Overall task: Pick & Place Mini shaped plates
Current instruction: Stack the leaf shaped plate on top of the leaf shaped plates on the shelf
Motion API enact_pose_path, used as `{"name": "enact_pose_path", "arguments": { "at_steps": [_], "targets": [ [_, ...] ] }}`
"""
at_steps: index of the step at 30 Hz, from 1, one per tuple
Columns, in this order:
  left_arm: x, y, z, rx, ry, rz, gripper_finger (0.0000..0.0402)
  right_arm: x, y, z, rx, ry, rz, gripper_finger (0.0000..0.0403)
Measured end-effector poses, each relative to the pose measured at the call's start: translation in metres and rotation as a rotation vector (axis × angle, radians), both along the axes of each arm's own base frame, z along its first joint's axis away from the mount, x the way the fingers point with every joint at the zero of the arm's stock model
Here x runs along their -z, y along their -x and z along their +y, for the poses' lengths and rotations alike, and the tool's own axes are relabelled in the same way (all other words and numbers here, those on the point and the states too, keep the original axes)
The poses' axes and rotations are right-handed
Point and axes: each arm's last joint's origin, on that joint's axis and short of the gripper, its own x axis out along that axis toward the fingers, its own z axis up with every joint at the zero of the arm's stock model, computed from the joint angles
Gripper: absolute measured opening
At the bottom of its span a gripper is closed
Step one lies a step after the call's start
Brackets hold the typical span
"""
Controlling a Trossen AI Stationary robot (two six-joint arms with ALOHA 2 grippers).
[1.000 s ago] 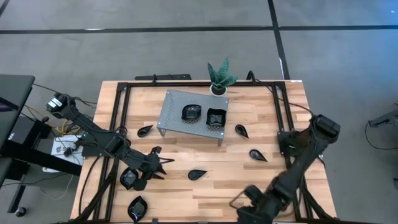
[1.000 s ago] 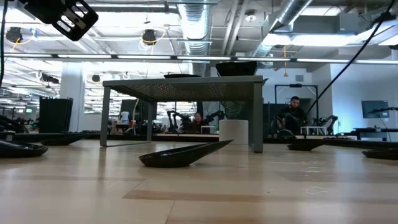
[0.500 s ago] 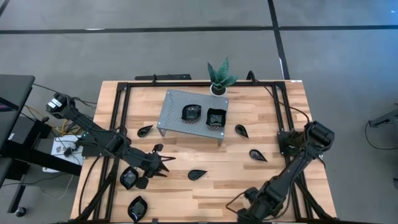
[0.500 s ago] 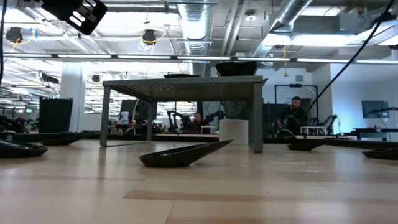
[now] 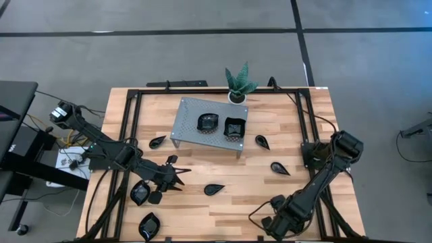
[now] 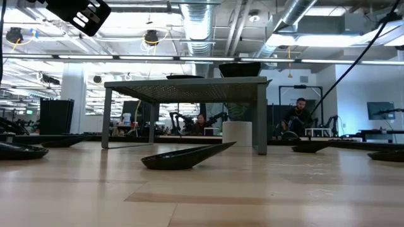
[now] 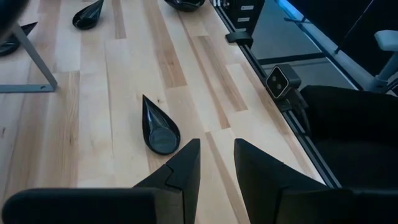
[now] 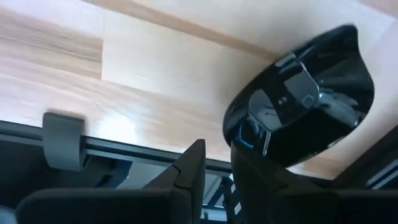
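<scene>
One shiny black plate (image 8: 298, 106) lies at the near edge of the table (image 5: 270, 189), right by the right gripper (image 8: 216, 152); I cannot tell if it is pinched. A bump could knock it off. The left gripper (image 7: 216, 149) hangs a little spread, empty

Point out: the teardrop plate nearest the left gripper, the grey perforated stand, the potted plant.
teardrop plate (image 7: 158, 127), left wrist view, middle of its bowl
grey perforated stand (image 5: 187, 118), high view, bare part of its top
potted plant (image 5: 239, 82), high view, its leaves
</scene>
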Motion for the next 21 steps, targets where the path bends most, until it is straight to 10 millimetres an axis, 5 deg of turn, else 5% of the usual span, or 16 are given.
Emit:
{"name": "enact_pose_path", "arguments": {
  "at_steps": [21],
  "targets": [
    [0.000,0.000,0.000,-0.003,0.006,0.003,0.0099,0.020,0.006,-0.010,0.074,0.065,0.011,0.0071]
  ]
}}
